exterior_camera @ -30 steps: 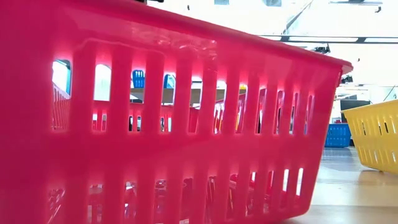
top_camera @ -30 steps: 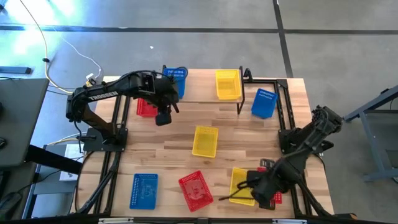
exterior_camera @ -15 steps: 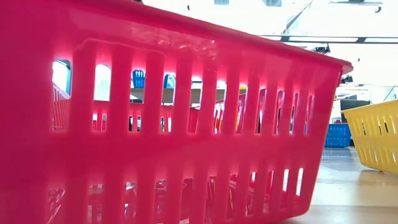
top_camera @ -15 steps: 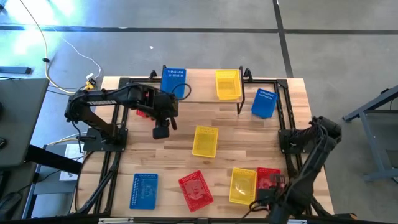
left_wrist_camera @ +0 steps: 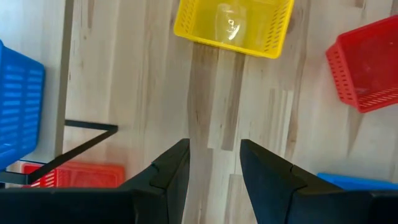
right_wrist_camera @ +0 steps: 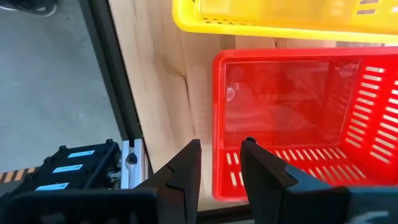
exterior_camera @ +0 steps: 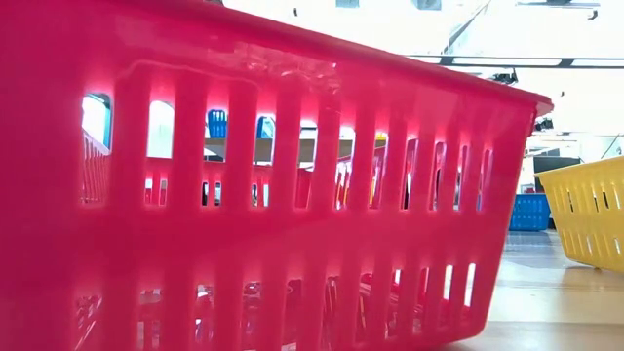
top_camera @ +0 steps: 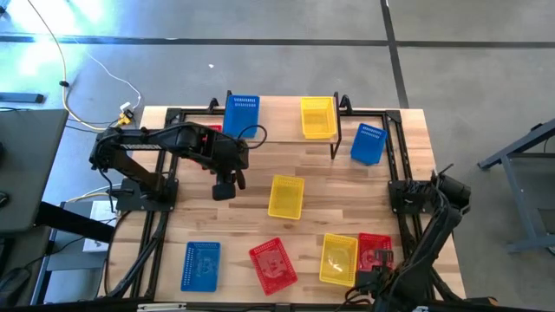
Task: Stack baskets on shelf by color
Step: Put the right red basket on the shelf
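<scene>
— Left end effector?
— Open with a narrow gap, empty, over bare surface in front of the shelf, near the yellow basket at the middle.

— Right end effector?
— Open too, holding nothing, low at the near right corner, fingers just at the rim of a red basket.

— Beside that red basket?
— A second yellow basket, touching it on the side toward the centre.

— On the shelf?
— A blue basket at the left end, a third yellow basket toward the right end. Under the left end, another red basket, mostly hidden.

— Elsewhere?
— A second blue basket just right of the shelf, tilted. A third blue basket near the front left, and a third red basket right of it, turned askew.

— Low view?
— Filled almost wholly by a red basket wall; a yellow one at the right edge.
</scene>
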Motion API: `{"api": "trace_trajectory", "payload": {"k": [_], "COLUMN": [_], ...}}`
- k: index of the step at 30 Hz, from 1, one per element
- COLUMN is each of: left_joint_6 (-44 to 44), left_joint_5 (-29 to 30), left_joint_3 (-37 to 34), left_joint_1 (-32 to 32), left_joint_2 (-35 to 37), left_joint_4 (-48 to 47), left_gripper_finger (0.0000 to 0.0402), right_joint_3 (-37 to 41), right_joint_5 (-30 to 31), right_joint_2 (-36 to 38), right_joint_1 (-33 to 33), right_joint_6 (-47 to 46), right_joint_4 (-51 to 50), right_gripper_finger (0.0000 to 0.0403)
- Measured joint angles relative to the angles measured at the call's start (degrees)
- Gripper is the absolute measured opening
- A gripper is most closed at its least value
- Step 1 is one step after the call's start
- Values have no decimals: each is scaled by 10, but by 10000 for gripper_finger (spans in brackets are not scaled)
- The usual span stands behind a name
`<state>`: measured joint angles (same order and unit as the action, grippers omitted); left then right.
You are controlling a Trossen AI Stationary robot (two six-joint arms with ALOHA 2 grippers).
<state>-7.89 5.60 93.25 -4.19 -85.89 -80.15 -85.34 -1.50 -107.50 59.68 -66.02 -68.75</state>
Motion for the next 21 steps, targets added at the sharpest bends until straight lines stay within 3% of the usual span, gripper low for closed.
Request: {"api": "trace_trajectory", "payload": {"k": [21], "left_joint_6": [-5], "left_joint_5": [2], "left_joint_3": [0], "left_joint_1": [6], "left_joint_2": [0], "left_joint_4": [1], "left_gripper_finger": [131], "right_joint_3": [0], "right_joint_5": [-38], "right_joint_2": [-89], "right_joint_1": [0], "right_joint_6": [-15], "right_joint_4": [4], "right_gripper_finger": [96]}}
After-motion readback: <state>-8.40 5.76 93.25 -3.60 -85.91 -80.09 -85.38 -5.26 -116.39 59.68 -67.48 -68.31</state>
